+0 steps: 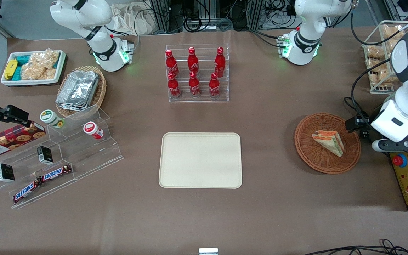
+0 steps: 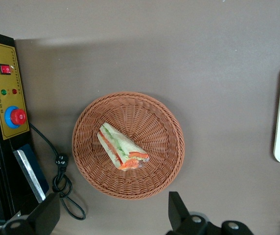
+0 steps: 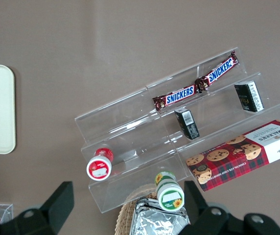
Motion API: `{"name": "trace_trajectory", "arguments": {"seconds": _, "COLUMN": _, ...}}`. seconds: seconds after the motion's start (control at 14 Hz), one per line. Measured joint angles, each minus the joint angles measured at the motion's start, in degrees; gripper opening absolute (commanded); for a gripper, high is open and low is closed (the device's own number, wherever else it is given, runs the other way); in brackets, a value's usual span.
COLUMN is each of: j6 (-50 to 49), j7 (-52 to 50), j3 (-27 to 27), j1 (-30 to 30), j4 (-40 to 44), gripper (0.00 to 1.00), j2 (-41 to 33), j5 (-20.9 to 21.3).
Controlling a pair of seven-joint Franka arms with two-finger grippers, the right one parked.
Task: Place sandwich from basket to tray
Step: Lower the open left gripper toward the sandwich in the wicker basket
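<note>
So far nothing is done: the sandwich (image 2: 122, 148) lies in the basket (image 2: 162, 122), the tray (image 1: 200, 160) at the basket's nine o'clock on the bench is bare. The hand (image 2: 113, 215) hovers above, fingers spread, grasping nothing.

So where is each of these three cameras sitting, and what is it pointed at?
Front view: high above the table, looking down; both white arms show.
Left wrist view: on the working arm, looking down at the round reddish-brown wicker basket holding the wrapped triangular sandwich; the open end effector hangs above the table beside the basket.
Right wrist view: on the parked arm, over a clear acrylic snack stand.
All three share the cream rectangular tray.
</note>
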Motion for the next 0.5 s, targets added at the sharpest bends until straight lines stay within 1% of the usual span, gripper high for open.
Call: {"name": "trace_trajectory", "arguments": {"seconds": 0.5, "j6": -0.8, "j7": 0.0, "j3": 0.0, "j1": 0.0, "j4": 0.0, "gripper": 0.99, "j2": 0.3, "j5": 0.0}}
